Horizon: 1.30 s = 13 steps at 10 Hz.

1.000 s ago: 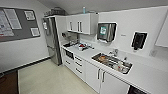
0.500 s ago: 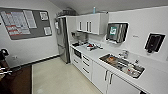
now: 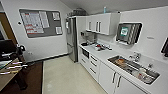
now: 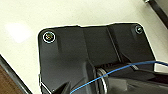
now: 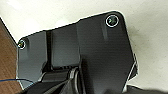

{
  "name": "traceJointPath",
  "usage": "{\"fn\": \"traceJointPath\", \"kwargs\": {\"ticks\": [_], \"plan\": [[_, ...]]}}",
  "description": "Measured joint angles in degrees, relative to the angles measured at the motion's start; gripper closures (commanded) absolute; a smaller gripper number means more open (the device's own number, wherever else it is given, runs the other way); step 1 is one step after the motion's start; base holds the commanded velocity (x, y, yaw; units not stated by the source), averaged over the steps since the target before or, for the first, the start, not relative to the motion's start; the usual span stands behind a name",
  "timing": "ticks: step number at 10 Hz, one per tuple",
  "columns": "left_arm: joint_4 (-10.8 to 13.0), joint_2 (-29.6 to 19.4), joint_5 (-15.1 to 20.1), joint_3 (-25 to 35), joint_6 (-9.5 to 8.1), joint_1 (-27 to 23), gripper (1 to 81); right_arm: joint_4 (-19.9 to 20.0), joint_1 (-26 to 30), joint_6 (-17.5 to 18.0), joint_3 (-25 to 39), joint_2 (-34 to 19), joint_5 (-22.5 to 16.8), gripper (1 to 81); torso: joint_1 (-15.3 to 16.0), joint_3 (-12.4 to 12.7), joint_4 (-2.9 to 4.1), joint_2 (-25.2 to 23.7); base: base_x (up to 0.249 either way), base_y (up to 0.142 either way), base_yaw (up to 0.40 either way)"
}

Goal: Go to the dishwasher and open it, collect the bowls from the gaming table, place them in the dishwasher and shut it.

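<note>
the robot is in a small kitchen and looks along a white tabletop (image 3: 110, 56) with a steel sink (image 3: 132, 67) set in it. white cupboard doors (image 3: 110, 78) and drawers (image 3: 93, 65) run under it. a tall steel fridge (image 3: 72, 37) stands at the far end, and a grey pin board (image 3: 41, 22) hangs on the wall. the pale floor (image 3: 65, 77) in the middle is where it can roll.

the dishwasher is hard to pick out from here. a dark panel (image 3: 85, 53) sits low in the cupboard row near the fridge, but i cannot tell if that is it. the edge of the gaming table shows at the far left.

i think the step now is turning left towards the gaming table. to do it well, the robot should turn slow on the pale floor, stay a bit away from the cupboards, and stop facing the table.

i cannot tell if the left pincer or the right pincer is open or closed. both wrist views look down at pale floor.
</note>
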Motion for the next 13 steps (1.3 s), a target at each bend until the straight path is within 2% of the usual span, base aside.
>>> {"fn": "traceJointPath", "kwargs": {"ticks": [13], "plan": [[-0.02,0.0,0.2,-0.44,0.0,-0.02,1.0,-0.11,-0.04,-0.02,0.0,-0.41,0.77,1.0,0.0,0.0,0.0,0.0,0.0,0.0,0.235]]}}
